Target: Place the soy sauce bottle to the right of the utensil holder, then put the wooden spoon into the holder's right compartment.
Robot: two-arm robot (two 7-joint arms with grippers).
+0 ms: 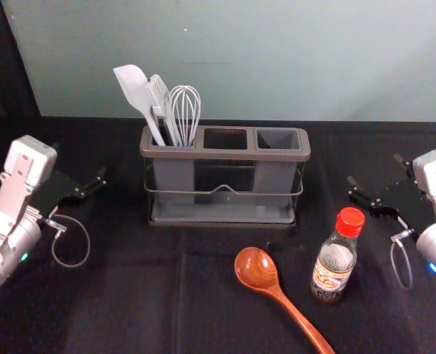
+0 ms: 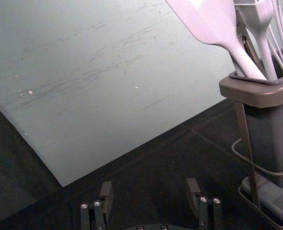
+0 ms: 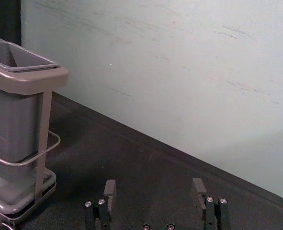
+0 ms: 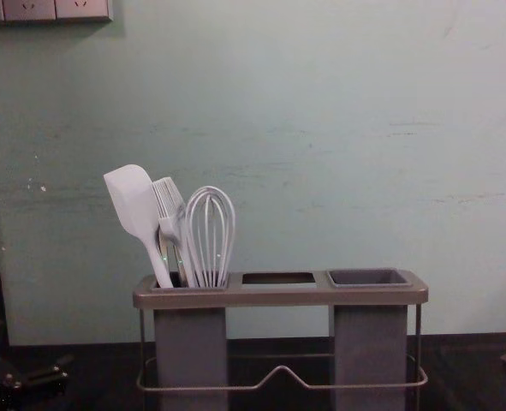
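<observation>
Progress: neither half looks done, in my judgement; bottle and spoon are both ungripped on the table.
Soy sauce bottle (image 1: 333, 269): lower right of head view, upright, nearer the camera than the utensil holder (image 1: 225, 155) and off its right front corner. Likely needs setting back beside the holder's right end.
Wooden spoon (image 1: 295, 316): lower middle of head view, lying flat, bowl toward holder, handle slanting to the bottom edge.
Right compartment (image 1: 279, 139): empty, spoon left to do. Left one holds spatula (image 1: 133, 88), brush (image 1: 158, 96), whisk (image 1: 185, 107).
Left gripper (image 2: 150, 186): far left of head view, jaws spread, nothing between.
Right gripper (image 3: 154, 183): right side of head view, behind and right of bottle; jaws spread, nothing held.
Bottle looks: clear body, red cap (image 1: 350, 221), printed label, dark contents low down.
Spoon looks: glossy reddish-brown, rounded bowl, long handle.
</observation>
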